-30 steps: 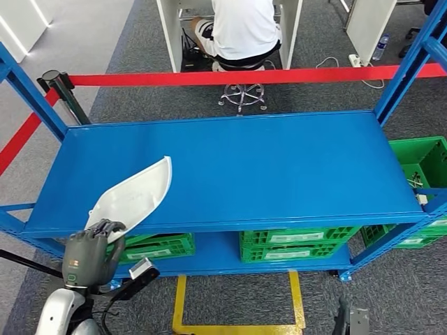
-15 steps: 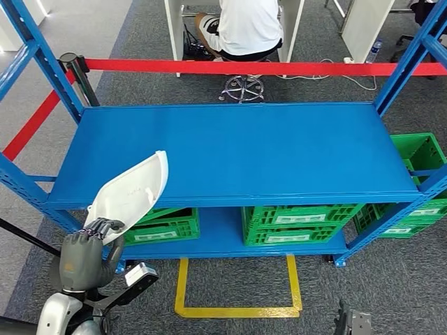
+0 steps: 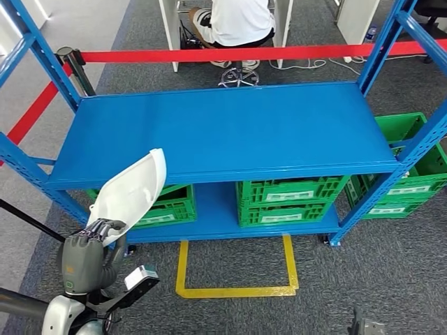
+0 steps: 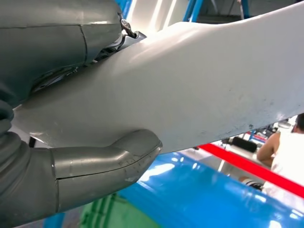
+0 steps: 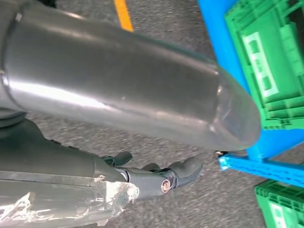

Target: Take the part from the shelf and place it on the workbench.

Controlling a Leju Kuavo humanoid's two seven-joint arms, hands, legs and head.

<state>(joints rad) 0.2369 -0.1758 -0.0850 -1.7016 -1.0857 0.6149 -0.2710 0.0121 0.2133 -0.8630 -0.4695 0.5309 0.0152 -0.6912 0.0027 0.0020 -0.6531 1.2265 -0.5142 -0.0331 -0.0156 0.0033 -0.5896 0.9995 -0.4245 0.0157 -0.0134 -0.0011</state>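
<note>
L hand point(image 3: 86, 252) grips the white moulded part point(image 3: 132, 192) by its narrow lower end; the wide rounded end sticks up and fwd, overlapping the front lip of the blue shelf point(image 3: 232, 132) as seen from the head cam. Part looks clear of the shelf surface, held out in front of it rather than resting on it, tho the angle is steep, so I wouldn't swear to the gap. In the left wrist view the thumb point(image 4: 107, 161) is pressed under the white shell point(image 4: 201, 90) with the darker fingers over the far face, so it's a clamp across the thin wall. Probably done that way because the piece is a broad curved panel w/ no handle, so the narrow end is the bit a hand can close round.

R hand point(image 5: 168, 178) hangs by the robot's side over grey carpet, thumb straight, fingers loosely apart, nothing in it.

Green crates point(image 3: 287, 199) sit on the lower tier, yellow floor marking point(image 3: 237, 289) in front. A seated person point(image 3: 237, 21) is beyond the red barrier tape point(image 3: 221, 54).

Judgement: pick is done, carry phase. No workbench visible, so next step calls for turning away while keeping the long end off the shelf posts.
</note>
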